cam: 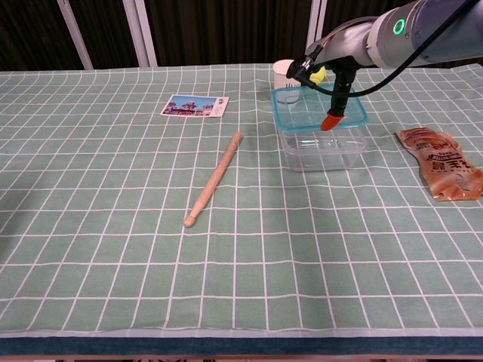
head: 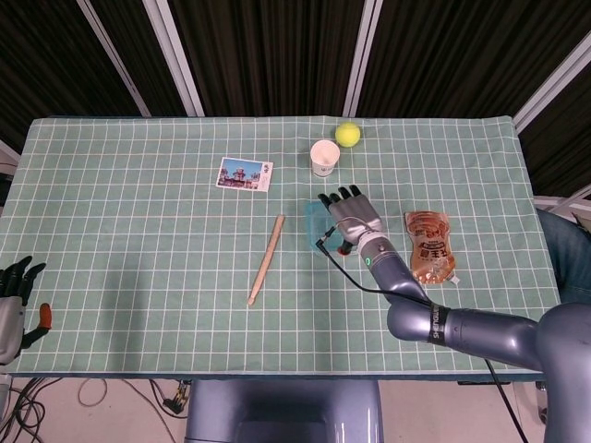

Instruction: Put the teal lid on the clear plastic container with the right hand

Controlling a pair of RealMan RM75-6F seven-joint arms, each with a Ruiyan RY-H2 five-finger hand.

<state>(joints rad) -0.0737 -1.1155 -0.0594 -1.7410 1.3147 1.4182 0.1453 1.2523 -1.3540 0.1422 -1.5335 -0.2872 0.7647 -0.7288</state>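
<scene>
Left hand (head: 17, 281) idle at the table's 8 o'clock edge, fingers apart, holding nothing. Right hand (cam: 332, 64), fingers closed on the teal lid (cam: 317, 111), holds it level just above the clear plastic container (cam: 323, 151), apparently for alignment.

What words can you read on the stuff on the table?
Snack packet: big printed characters, too blurred to read.
Paper cup: a small dark logo, too small to read.
Postcard: a picture of a building, no text I can make out.
Lid, container, stick, ball: no writing showing.
</scene>
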